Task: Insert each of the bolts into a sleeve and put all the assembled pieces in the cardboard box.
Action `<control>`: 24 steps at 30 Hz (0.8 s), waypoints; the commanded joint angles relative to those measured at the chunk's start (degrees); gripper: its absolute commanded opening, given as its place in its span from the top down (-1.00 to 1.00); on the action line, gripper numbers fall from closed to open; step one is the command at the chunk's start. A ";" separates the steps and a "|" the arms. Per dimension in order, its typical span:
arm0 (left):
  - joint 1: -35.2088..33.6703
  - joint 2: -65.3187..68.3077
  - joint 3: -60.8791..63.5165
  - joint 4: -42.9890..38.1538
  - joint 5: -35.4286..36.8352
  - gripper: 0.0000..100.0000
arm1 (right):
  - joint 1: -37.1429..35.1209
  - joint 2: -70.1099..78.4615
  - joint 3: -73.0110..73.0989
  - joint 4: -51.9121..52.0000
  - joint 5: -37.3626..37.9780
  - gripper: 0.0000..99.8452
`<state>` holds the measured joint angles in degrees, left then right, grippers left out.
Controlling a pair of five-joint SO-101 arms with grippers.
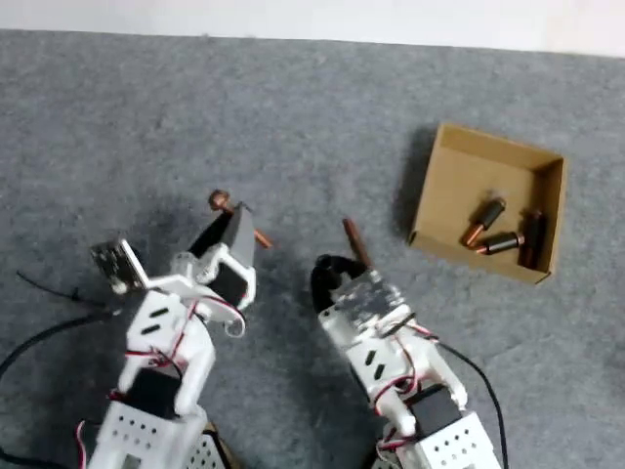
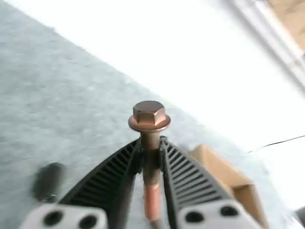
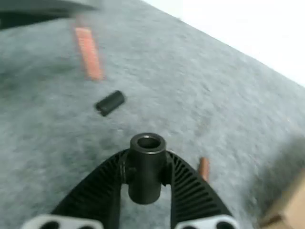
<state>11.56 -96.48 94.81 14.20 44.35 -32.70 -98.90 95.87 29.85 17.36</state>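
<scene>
Left jaws are clamped on a copper bolt (image 2: 150,157), gripping the shank below its hex head; the head sticks out past the tips. From the high view I see my left arm (image 1: 166,342) at the left of the grey table (image 1: 293,107), with that bolt (image 1: 238,217) held crosswise at its front: head to the left, threaded end to the right.

A loose black sleeve (image 3: 110,102) lies on its side on the table, apart from both arms. The left wrist view has a dark blurred shape (image 2: 47,180) low on the table; could be the same sleeve, I cannot tell.

Next to the right, a second bolt (image 1: 354,240) lies on the table just ahead of my right arm (image 1: 391,362), touching nothing I can see. Its tip (image 3: 203,168) shows beside the jaws in the right wrist view.

Right jaws are clamped on a black sleeve (image 3: 145,164), upright between them, open bore facing the camera.

Far right, the cardboard box (image 1: 459,161) sits on the table, well apart from both arms, open side up. Inside, two assembled pieces (image 1: 485,219) (image 1: 501,243), dark sleeves with copper ends, lie near the middle. A third dark piece (image 1: 534,239) lies against the right wall, details too small to tell.
</scene>
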 commanded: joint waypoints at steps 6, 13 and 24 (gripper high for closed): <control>4.18 -8.04 2.33 -4.31 8.62 0.99 | -4.62 -0.66 7.69 -2.15 6.86 0.99; 9.71 -8.13 2.33 3.60 4.84 0.99 | -4.97 -0.66 7.69 -2.86 9.49 0.99; 13.14 -8.22 2.24 8.53 2.81 0.99 | -4.88 -0.13 7.69 -2.86 9.58 0.99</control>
<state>22.90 -103.69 96.04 21.93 47.69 -37.36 -98.81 95.87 29.23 26.59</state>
